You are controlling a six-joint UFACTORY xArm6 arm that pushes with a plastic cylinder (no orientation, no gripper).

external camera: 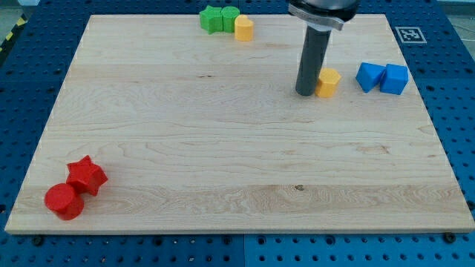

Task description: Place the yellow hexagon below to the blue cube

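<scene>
**Tip sits just left of the yellow hexagon**

Near the board's upper right, my tip (305, 93) touches the left side of the yellow hexagon (328, 81); the rod has no jaws to open or close. Farther right lie a blue block (369, 76) and the blue cube (395, 78). Judged: the hexagon needs pushing right and downward.
</scene>
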